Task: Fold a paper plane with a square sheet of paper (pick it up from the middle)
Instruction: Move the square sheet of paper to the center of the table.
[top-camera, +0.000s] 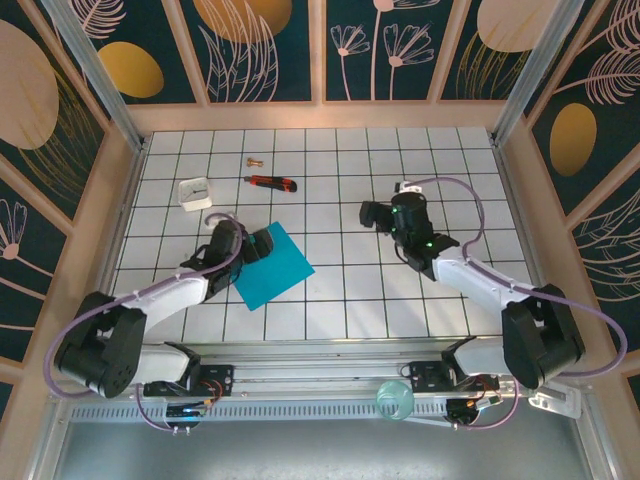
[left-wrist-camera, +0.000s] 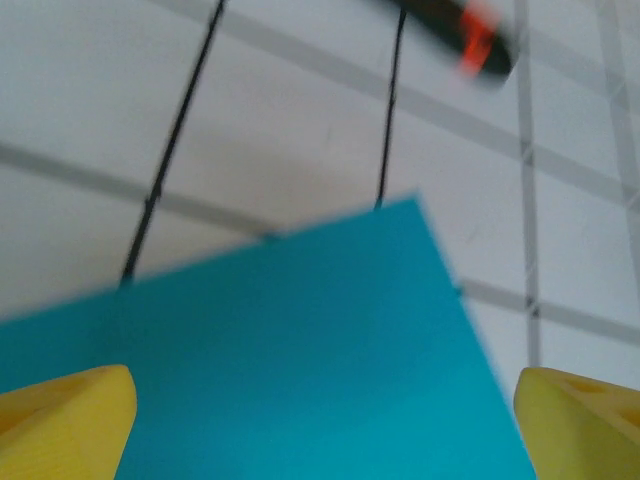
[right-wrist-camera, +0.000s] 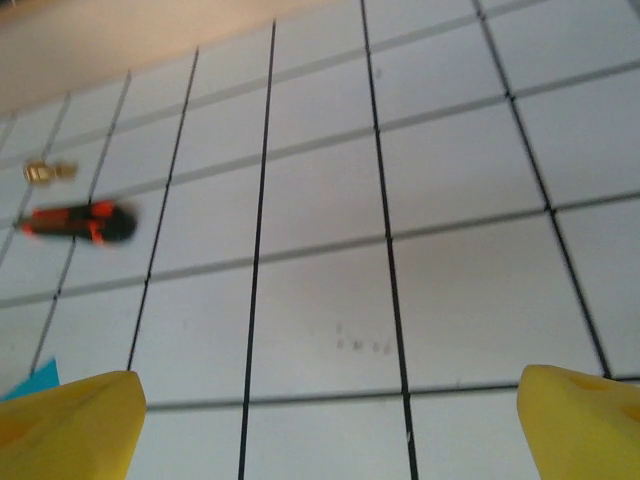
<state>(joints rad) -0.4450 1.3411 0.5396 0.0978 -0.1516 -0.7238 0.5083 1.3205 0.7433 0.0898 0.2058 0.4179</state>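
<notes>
- I judge pickup pending: the square sheet of paper (top-camera: 277, 266) lies flat on the table (top-camera: 370, 300), with my left tool (top-camera: 258, 245) spread wide over its left corner.
- The right tool (top-camera: 372, 213) gapes too, well apart.
- Next: centre, lower, pinch; I'm not touching yet.

Plain teal-blue square sheet of paper (top-camera: 278, 266), unfolded, no creases seen, flat on white tiled worktop (top-camera: 400, 290), turned cornerwise to grid, left of centre, toward near edge.

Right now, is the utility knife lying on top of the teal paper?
No, the utility knife lies well beyond the square sheet of paper, clearly apart from it.
</notes>
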